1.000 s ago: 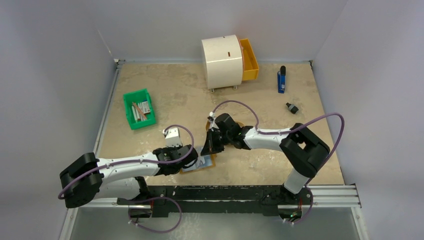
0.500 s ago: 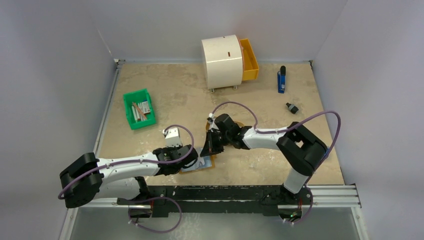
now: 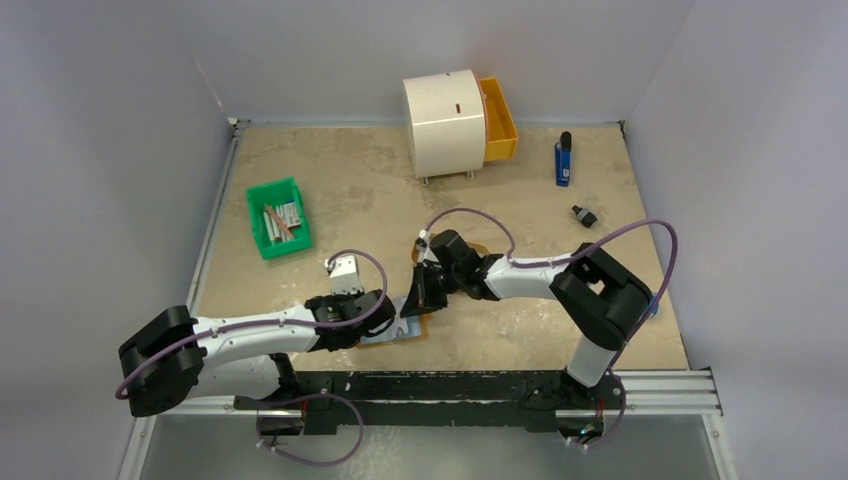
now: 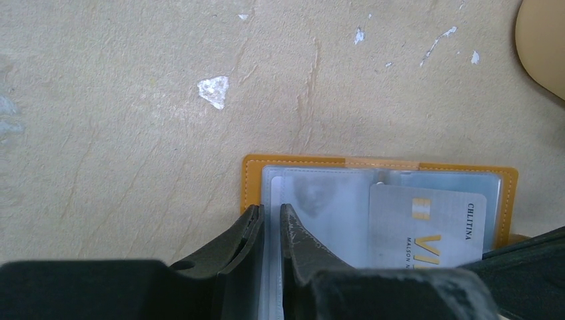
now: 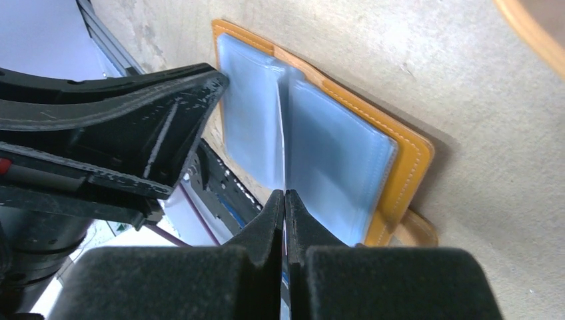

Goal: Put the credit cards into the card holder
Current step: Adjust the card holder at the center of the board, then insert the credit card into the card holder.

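Your left gripper (image 4: 270, 211), lower centre, nearly closed on card holder (image 4: 252, 181) sleeve; right gripper (image 5: 284, 197) fully closed, pinching thin sheet (image 5: 282, 141).

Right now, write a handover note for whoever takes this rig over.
Left hand: shut on the card holder, pinching one clear sleeve; the holder lies open on the table.
Right hand: shut on a credit card, its far edge among the sleeves.
Done: holder open, one card at it.
To do: seat this card in a pocket; whether it has entered one is unclear. No other cards in view.
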Tool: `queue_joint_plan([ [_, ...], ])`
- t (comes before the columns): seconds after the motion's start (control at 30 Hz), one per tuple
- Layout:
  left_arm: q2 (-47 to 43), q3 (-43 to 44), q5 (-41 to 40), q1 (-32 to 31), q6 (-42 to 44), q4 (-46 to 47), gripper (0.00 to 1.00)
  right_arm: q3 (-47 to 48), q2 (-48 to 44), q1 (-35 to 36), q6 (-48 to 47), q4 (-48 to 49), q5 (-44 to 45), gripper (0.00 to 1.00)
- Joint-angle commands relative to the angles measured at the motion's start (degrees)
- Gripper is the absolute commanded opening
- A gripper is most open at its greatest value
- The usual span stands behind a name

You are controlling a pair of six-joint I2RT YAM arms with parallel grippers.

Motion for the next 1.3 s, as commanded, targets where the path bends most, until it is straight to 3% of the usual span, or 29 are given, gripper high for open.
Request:
queue_joint_plan([
  [0.0, -1.1, -0.8, -0.3, 0.2, -1.2, -1.2, 0.13, -2.2, -1.9, 0.0, 0.7, 0.7, -1.6, 0.0],
  [1.27, -1.5, -0.4, -0.5, 0.1, -1.1, -1.8, 0.13, -2.1, -3.4, 0.0, -0.4, 5.1, -4.1, 0.0],
])
